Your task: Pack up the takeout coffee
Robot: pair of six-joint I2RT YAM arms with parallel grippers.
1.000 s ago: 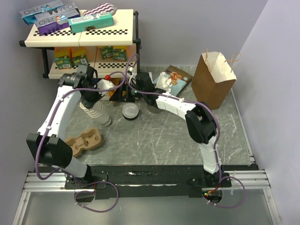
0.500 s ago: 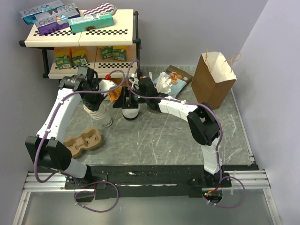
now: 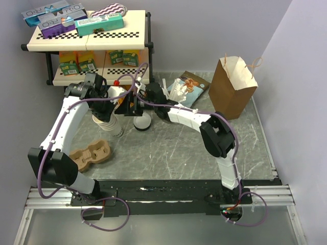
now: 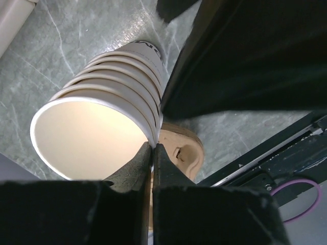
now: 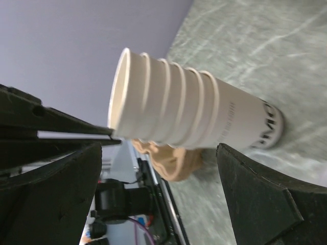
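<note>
pinching the rim of the stack of lidless paper cups (image 4: 97, 102), left gripper (image 4: 153, 151) clenched on its top cup, right gripper (image 5: 161, 145) spread wide just beside that stack, takeout coffee (image 3: 142, 122) just right of the stack

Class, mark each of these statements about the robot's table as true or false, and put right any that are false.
1. The left gripper is pinched on the rim of the top cup in the stack of paper cups. True.
2. The right gripper is shut. False: its fingers stand wide open, one on either side of the stack.
3. The brown paper bag lies flat on its side. False: it stands upright with its mouth open, at the right of the table.
4. The moulded cup carrier lies on the table with no cup in it. True.
5. The stacked cups have lids. False: they are lidless.
</note>
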